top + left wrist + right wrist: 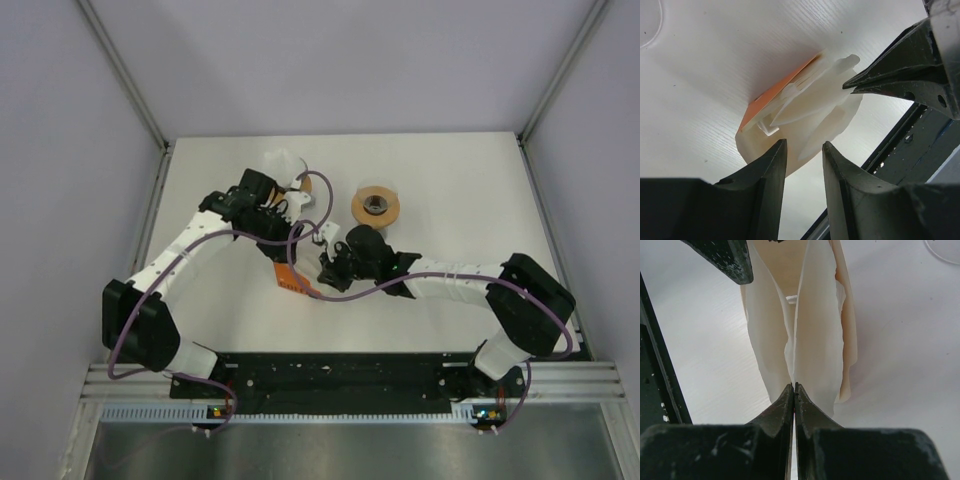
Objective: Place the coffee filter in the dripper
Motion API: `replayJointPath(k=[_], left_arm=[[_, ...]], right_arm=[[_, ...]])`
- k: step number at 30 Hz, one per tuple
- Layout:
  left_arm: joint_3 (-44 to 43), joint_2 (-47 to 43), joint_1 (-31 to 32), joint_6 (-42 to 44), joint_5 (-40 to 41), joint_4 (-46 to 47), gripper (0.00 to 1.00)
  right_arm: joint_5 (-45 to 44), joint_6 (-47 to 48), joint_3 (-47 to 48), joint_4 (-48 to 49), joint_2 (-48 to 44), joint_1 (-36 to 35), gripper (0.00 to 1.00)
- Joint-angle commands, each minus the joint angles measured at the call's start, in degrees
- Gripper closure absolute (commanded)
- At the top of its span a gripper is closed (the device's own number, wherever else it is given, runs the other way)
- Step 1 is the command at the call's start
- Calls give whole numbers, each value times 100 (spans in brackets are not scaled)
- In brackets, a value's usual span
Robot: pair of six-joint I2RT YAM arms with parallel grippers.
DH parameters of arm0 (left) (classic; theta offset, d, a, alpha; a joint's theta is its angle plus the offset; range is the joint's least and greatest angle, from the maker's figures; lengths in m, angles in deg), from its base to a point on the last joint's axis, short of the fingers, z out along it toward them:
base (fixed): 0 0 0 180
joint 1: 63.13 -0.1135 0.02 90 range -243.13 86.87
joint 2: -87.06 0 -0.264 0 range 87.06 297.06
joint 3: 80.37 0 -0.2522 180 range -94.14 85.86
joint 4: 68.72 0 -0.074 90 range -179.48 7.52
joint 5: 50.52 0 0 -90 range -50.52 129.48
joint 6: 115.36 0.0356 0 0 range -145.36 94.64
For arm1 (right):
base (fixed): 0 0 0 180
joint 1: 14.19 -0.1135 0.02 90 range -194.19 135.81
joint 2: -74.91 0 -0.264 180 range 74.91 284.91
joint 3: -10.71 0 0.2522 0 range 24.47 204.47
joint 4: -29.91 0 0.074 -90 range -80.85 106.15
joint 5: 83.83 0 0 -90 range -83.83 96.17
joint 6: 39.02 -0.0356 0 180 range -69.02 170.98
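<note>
A stack of white paper coffee filters (pixel 805 115) stands in an open orange box (pixel 291 278) at the middle of the table. My right gripper (pixel 793 386) is shut on the edge of one thin filter layer (pixel 812 340), and its fingers (pixel 900 75) show in the left wrist view. My left gripper (pixel 802 147) stands open right at the opposite edge of the stack, with bare table visible between its jaws. In the top view the two grippers (pixel 297 250) (pixel 324 268) meet over the stack. The round tan dripper (pixel 375 205) with a dark centre hole stands apart, behind and to the right.
A clear glass-like vessel (pixel 283 160) stands at the back behind the left arm. The black rail (pixel 340 375) at the table's near edge is well clear of the filters. Grey walls enclose the table on three sides.
</note>
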Motion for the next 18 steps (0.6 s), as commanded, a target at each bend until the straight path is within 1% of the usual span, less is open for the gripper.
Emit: replayJointPath(k=[1,8,12,15,18], left_arm=[[75,45,67,234,-181,44,60],[154,45,75,261,-138,97,59],[163,19,75,296,-102,70,65],[155,19,75,287,-102,44,76],[111,19,75,313,-155,-9,91]], right_arm=[[108,-50,77,566,-136,-11,100],[196,-138,130,707,-144,-2,100],[161,-156,130,698,-153,-2,100],[170,-156,147,646,-92,-11,100],[187,-164,148,637,-13,-11,100]])
